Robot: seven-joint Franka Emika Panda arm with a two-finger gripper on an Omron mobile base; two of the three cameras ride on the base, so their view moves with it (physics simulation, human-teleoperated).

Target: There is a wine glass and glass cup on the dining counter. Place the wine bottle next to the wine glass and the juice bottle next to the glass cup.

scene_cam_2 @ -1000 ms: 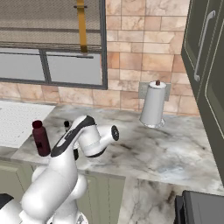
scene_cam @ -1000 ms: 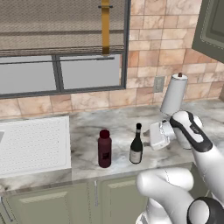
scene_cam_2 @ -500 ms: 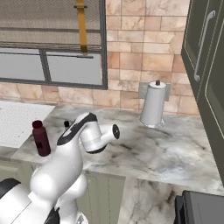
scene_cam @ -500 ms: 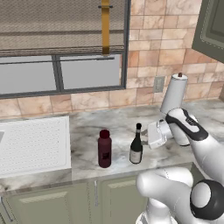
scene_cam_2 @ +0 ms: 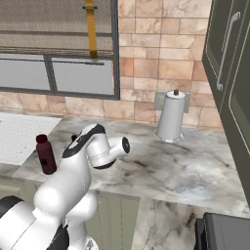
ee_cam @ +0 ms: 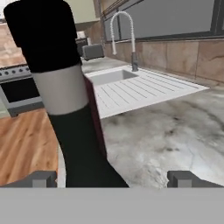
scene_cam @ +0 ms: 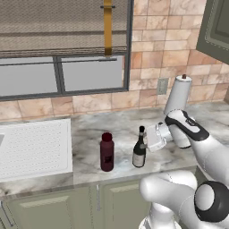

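- Gripper (ee_cam: 112, 178) sat with its jaws spread wide and nothing between them gripped; in my hand view the wine bottle (ee_cam: 65, 100) loomed just ahead, its neck off-centre toward one finger (ee_cam: 41, 178), the other finger (ee_cam: 186, 178) well clear of it.
- From the left base view I saw the hand level with the wine bottle (scene_cam: 140, 148), just beside its neck on the side away from the sink (scene_cam: 33, 147); I could not tell whether it touched the glass.
- Wine bottle stood upright on the marble worktop (scene_cam: 116, 129), near the front edge.
- Juice bottle (scene_cam: 107, 152) stood upright just beside the wine bottle, between it and the sink, the two apart.
- In the right base view I found the juice bottle (scene_cam_2: 46, 155) beside the arm, which hid the wine bottle.
- Paper towel roll (scene_cam: 178, 96) stood upright behind the wine bottle, near the tiled wall, well apart from it.
- Beyond the wine bottle in my hand view I saw the sink (ee_cam: 131, 87) with its curved faucet (ee_cam: 124, 37).
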